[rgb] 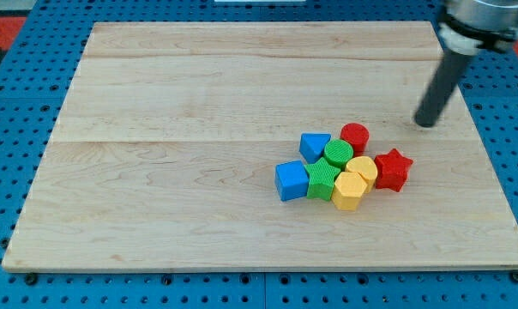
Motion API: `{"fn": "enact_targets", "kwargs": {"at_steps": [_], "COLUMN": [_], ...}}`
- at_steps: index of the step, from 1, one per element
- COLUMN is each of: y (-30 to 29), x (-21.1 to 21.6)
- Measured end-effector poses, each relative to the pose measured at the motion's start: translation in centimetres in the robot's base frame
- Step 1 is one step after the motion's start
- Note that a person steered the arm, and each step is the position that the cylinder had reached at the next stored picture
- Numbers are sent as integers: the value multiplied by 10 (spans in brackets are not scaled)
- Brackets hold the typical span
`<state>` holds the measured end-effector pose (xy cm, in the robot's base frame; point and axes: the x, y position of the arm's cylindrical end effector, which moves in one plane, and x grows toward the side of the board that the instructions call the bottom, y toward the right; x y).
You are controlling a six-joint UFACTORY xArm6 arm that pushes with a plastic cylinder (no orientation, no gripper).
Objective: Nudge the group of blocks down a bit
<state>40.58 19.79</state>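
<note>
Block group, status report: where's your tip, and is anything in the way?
My tip off the blocks, toward the view's top right of the red cylinder. Group of eight coloured blocks clustered, untouched. Nothing in between.

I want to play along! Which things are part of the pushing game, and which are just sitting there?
In the game: my tip, up and right of the blocks; the blue triangle, blue cube, red cylinder, red star, green cylinder, green block, yellow heart, yellow block.

Just there: the wooden board.

Pale wooden board (199, 103), planks running left-right, fills most of view. Blue perforated base (19, 112) surrounds it on all edges. Red strip (10, 21) at top-left corner.
</note>
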Motion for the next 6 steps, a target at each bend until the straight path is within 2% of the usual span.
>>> {"fn": "enact_targets", "kwargs": {"at_steps": [1,3,5,6], "y": [-58,-64,-51,-53], "x": [-14,20,24,-31]}}
